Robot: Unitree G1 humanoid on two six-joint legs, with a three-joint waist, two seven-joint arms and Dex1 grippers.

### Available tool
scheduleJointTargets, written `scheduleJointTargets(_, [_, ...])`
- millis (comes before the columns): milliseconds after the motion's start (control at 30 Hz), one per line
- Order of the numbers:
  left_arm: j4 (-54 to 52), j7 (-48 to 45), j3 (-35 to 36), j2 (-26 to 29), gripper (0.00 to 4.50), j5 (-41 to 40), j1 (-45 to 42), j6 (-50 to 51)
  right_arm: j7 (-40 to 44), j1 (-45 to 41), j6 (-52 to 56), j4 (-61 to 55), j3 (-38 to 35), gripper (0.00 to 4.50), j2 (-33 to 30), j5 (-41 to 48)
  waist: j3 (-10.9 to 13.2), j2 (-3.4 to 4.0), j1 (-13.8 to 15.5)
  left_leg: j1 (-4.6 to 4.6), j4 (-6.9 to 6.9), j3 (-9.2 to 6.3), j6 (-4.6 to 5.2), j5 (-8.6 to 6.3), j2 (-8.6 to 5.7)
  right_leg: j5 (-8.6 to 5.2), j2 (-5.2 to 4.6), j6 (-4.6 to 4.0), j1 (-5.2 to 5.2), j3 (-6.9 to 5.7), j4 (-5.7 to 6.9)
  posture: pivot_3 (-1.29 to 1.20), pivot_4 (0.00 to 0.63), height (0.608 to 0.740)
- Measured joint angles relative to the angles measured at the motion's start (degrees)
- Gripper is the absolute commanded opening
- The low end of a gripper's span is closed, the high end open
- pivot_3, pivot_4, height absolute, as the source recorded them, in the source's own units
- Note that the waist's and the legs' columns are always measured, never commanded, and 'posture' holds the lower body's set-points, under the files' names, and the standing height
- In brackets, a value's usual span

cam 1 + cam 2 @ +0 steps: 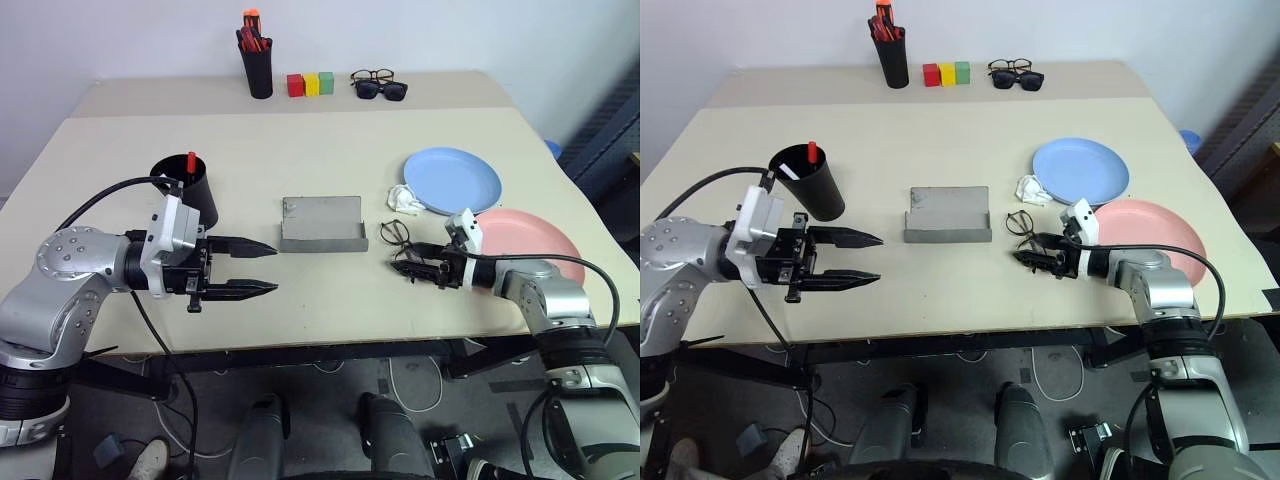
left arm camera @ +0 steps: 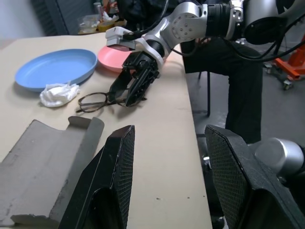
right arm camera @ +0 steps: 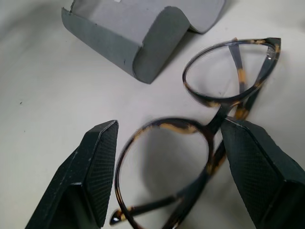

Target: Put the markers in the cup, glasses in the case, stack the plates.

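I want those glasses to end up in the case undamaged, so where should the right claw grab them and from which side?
Grip the glasses at the bridge between the lenses, coming from the right side, as the open right claw already straddles one lens. They lie flat and folded beside the open case, so the thin bridge gives firmer purchase than a lens rim, likely without smudging.

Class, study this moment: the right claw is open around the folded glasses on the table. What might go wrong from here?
1. The right claw straddles one lens of the glasses; closing might smudge or stress it.
2. The thin frame may slip or twist when lifted.
3. The open case lies loose, so it may slide during insertion.
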Motion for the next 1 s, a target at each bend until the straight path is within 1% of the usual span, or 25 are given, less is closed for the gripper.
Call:
scheduleJointTargets(233, [-0.5,2.3,-0.4,-0.8,2.33,0.0,0.4,0.0,-0.3,-1.5,1.1,0.0,0.8,3.42,1.2,-0.2,0.0,0.00,0.0,0.00,-0.01,0.00,0.00,0.00,0.00,0.01,0.00,-0.01,0.00,0.00,0.00,0.00,0.150,0.740])
scheduleJointTargets(333, [-1.3,2.9,-0.4,-0.8,2.39,0.1,0.5,0.0,-0.3,-1.6,1.2,0.0,1.0,2.67,1.6,-0.2,0.0,0.00,0.0,-0.01,-0.01,0.00,0.00,0.00,0.00,0.01,0.00,-0.01,0.00,0.00,0.00,0.00,0.150,0.740])
scheduleJointTargets(367, [-1.6,3.1,-0.4,-0.8,2.39,0.1,0.5,0.0,-0.3,-1.6,1.2,0.0,1.1,2.24,1.6,-0.3,0.0,0.00,0.1,-0.01,-0.01,0.00,0.00,0.00,0.00,0.01,0.00,-0.01,0.00,0.00,0.00,0.00,0.150,0.740])
scheduleJointTargets(500, [-1.7,3.5,-0.4,-0.9,2.39,0.1,1.0,0.0,-0.3,-1.7,1.3,0.0,1.0,0.20,1.6,-0.5,0.0,0.00,0.0,-0.01,-0.01,0.00,0.00,0.00,0.00,0.00,0.00,0.00,0.00,0.00,0.00,0.00,0.150,0.740])
scheduleJointTargets(533, [-1.7,3.7,-0.4,-1.0,2.39,0.1,1.0,0.0,0.6,-1.9,1.3,-1.0,0.9,0.09,1.7,0.3,0.0,0.00,0.0,0.01,-0.01,0.00,0.00,0.00,0.00,0.00,0.00,0.00,0.01,0.00,0.00,0.00,0.150,0.740])
scheduleJointTargets(800, [-2.1,4.8,-0.4,-1.7,2.39,0.3,1.0,-0.3,-0.8,-2.3,1.2,-2.4,0.9,0.09,1.3,-0.5,0.0,-0.01,0.2,0.00,0.01,0.00,-0.02,-0.01,0.01,-0.01,0.00,0.03,0.02,0.00,-0.01,0.00,0.150,0.740])
scheduleJointTargets(900, [-2.1,5.3,-0.4,-1.9,2.39,0.5,1.0,-0.9,-1.6,-2.1,0.6,-2.6,0.4,0.09,-0.1,-0.9,0.0,0.00,0.2,-0.03,0.00,0.01,-0.02,0.00,0.00,0.00,0.00,0.01,0.01,0.00,-0.08,0.00,0.150,0.740])
scheduleJointTargets(1000, [-2.1,5.8,-0.4,-2.0,2.39,0.5,1.4,-1.1,-2.8,-2.8,-0.7,-2.4,-1.8,0.09,-1.9,-1.6,0.0,0.00,0.2,-0.04,-0.03,0.03,-0.02,0.00,0.00,0.00,0.00,0.01,0.01,0.00,-0.13,0.00,0.150,0.740])
